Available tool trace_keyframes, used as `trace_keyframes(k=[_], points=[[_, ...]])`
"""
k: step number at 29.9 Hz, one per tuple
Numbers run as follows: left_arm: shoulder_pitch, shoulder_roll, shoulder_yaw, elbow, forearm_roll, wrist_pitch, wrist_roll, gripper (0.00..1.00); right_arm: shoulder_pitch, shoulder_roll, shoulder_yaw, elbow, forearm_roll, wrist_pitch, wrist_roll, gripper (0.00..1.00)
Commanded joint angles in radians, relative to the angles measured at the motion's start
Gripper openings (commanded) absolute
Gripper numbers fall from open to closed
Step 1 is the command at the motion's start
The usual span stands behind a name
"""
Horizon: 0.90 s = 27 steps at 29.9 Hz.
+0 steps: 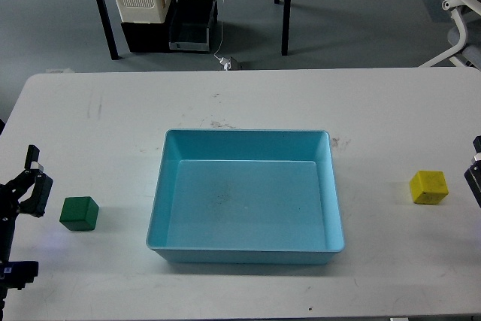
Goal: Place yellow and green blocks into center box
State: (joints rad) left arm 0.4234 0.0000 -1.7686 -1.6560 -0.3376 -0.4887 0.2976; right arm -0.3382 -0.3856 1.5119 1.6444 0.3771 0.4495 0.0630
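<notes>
Centrally, light-blue tray (246, 249), green cube (80, 213) left, yellow cube (429, 186) right, left end effector (30, 178) spread, right end effector (476, 171) unclear.

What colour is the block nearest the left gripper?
Dark green, seen in the head view.

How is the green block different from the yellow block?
The green block is dark green; the yellow block is bright yellow. The green block sits left of the blue tray, the yellow block right of it. The green one lies slightly nearer the camera. Both are small cubes of similar size, resting on the white table, outside the tray.
</notes>
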Motion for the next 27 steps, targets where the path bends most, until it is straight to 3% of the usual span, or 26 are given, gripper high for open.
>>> trace_keyframes(k=[1, 13, 21, 24, 27], points=[[0.002, 0.0, 0.005, -0.001, -0.001, 0.0, 0.002, 1.0, 0.001, 0.016, 0.017, 0.0, 0.005, 0.018, 0.0, 1.0], [0.002, 0.0, 0.08, -0.013, -0.003, 0.0, -0.002, 1.0, 0.131, 0.06, 0.12, -0.127, 0.003, 0.039, 0.0, 1.0], [0.002, 0.0, 0.083, -0.011, -0.05, 0.0, -0.003, 1.0, 0.073, 0.041, 0.113, -0.109, 0.008, 0.039, -0.009, 1.0], [0.002, 0.0, 0.083, -0.01, -0.058, 0.0, -0.003, 1.0, 0.041, -0.036, 0.111, -0.006, 0.006, -0.115, -0.014, 1.0], [0.002, 0.0, 0.086, -0.01, -0.058, 0.0, -0.003, 1.0, 0.027, -0.079, 0.119, 0.043, 0.006, -0.147, -0.014, 1.0]])
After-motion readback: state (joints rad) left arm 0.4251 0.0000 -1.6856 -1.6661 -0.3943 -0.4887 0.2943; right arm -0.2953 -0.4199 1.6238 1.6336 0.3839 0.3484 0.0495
